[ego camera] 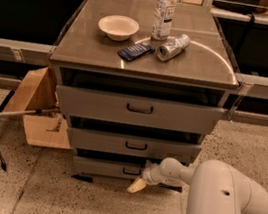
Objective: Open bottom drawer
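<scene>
The grey cabinet has three drawers. The bottom drawer point(106, 168) is the narrowest and lowest, with a small black loop handle point(131, 171). It stands slightly out from the cabinet. My gripper point(138, 184) is low in front of it, just below and right of the handle, its cream fingertip pointing down to the left. The white arm reaches in from the lower right.
The middle drawer point(133, 145) and the top drawer point(138, 109) sit above. On the cabinet top are a white bowl point(118, 26), a water bottle point(164, 11), a lying can point(173, 47) and a dark packet point(135, 51). A cardboard box point(35, 108) and a stick stand at the left.
</scene>
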Robot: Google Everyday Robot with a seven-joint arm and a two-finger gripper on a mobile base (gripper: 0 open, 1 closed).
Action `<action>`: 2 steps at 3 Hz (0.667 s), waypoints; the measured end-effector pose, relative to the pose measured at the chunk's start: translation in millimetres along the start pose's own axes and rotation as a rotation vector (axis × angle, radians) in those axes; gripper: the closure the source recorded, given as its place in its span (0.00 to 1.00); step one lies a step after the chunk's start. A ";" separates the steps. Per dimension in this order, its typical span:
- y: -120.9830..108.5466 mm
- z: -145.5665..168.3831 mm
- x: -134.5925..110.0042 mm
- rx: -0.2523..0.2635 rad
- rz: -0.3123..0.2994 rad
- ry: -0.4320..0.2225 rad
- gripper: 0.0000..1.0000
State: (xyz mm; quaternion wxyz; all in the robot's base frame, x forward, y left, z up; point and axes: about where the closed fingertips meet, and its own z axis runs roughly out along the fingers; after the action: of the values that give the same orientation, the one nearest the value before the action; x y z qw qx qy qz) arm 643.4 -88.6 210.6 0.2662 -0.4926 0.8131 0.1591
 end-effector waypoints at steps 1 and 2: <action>-9.7 4.4 12.5 0.015 0.001 0.043 0.00; -20.5 11.7 24.9 0.021 0.000 0.083 0.00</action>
State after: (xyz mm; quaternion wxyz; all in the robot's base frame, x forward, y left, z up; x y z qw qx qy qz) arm 655.6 -109.8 186.5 0.2374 -0.4961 0.8251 0.1298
